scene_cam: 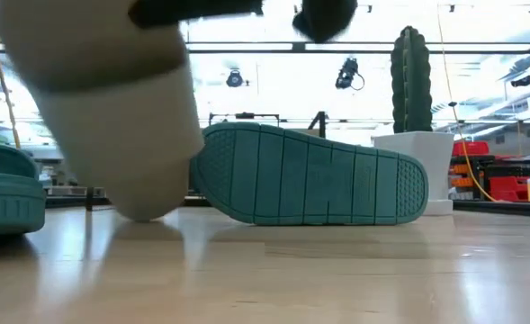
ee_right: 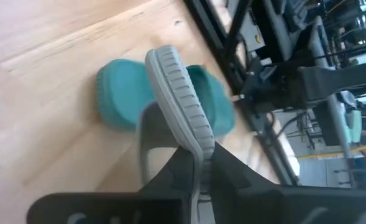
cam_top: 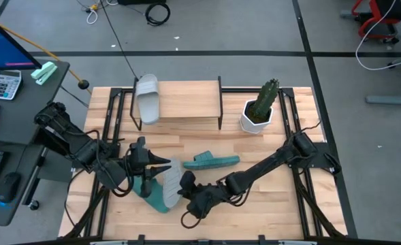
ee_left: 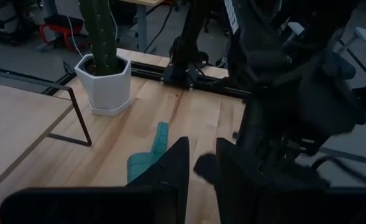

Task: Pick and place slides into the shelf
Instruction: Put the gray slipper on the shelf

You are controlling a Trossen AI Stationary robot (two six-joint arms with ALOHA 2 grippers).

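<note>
Table: the slatted light-wood table (cam_top: 254, 204) carried everything, and both my arms reached in over its near half.
Shelf: the low rack with a light wooden board top and thin black metal legs (cam_top: 186, 102) stood at the far side, its long axis running left to right.
Slide on shelf: one pale grey-white rubber slide sandal (cam_top: 148, 99) lay on the board's left end. The rest of the board was bare.
Teal slides: one teal green rubber slide sandal (cam_top: 212, 161) stood on its edge in mid-table, ribbed sole facing the near side. The other teal slide (cam_top: 158, 196) lay near my left arm, partly under the one I held.
Held slide: the second pale ribbed-soled slide (ee_right: 176, 87) was tipped up on its side over that teal one.
Right end effector: my right end effector (ee_right: 198, 165) was clenched on the sole rim of the second pale ribbed-soled slide.
Left end effector: my left end effector (cam_top: 161, 163) hovered just beside the same slide. I could not tell whether it was released or clenched, but there was nothing in it.
Key relation: the shelf lay straight away from my right end effector, toward the far side. I judged the bare board right of the first slide to be the target, with the slide's length turned across the shelf's long axis.
</note>
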